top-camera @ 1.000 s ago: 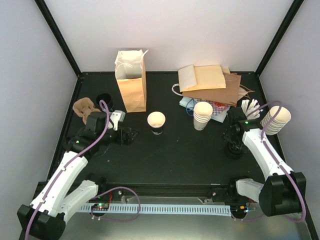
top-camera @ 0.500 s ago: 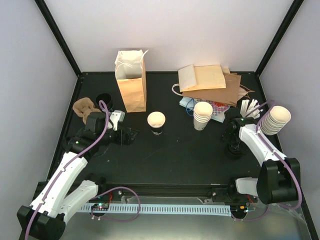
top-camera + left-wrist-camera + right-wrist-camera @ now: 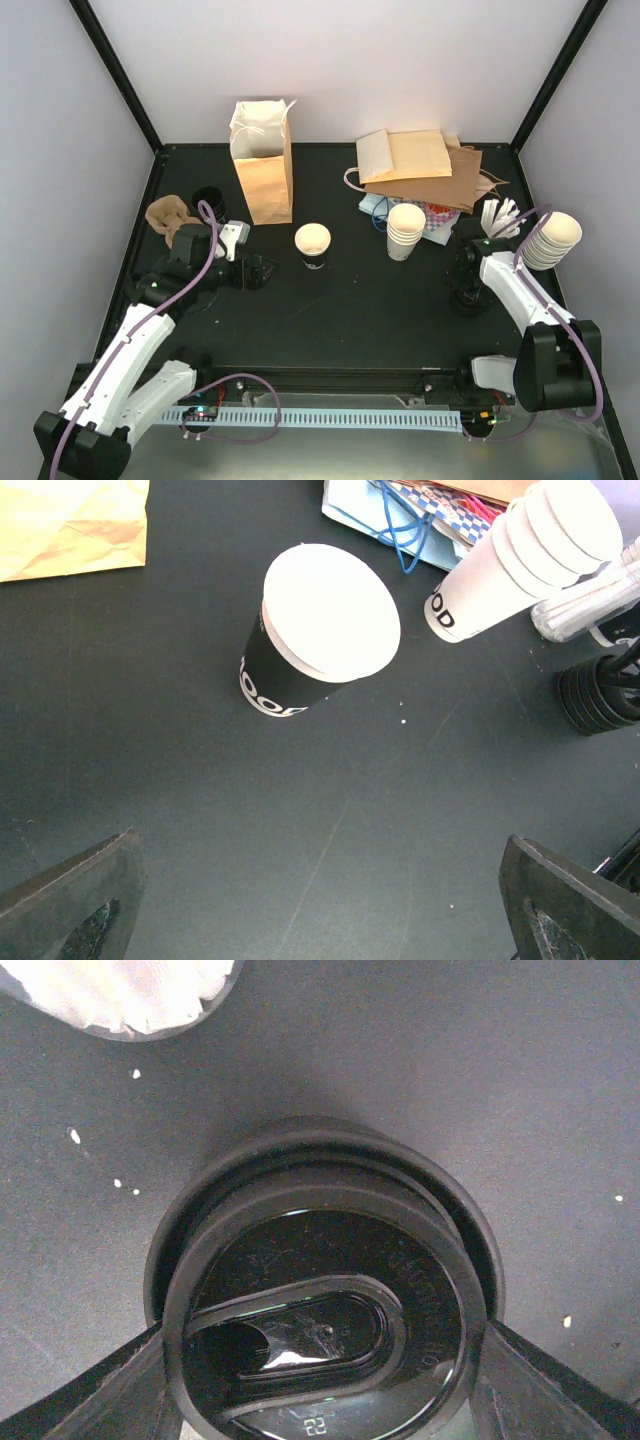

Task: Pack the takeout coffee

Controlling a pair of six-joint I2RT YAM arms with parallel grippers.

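The takeout coffee cup (image 3: 312, 243) stands alone mid-table, with a black band, a cream-white top and no lid on it; the left wrist view shows the cup (image 3: 320, 630) ahead. My left gripper (image 3: 258, 272) is held well above the table to its left, open, its fingers (image 3: 70, 905) spread wide over bare table. At the right, my right gripper (image 3: 467, 290) is down over a stack of black lids (image 3: 468, 298). Its fingers (image 3: 545, 1385) press both sides of the top lid's (image 3: 320, 1260) rim. The upright brown paper bag (image 3: 264, 160) stands open at the back left.
A stack of lidless cream cups (image 3: 405, 232) stands right of the cup, and another stack (image 3: 550, 240) lies at the right edge. Flat paper bags (image 3: 425, 170) are piled at the back right. Brown pulp trays (image 3: 170, 218) and a dark round thing (image 3: 208, 197) sit at far left.
My right gripper's jaws have drawn in around the top black lid, and its wrist has shifted slightly. The left arm and the cup have not moved.
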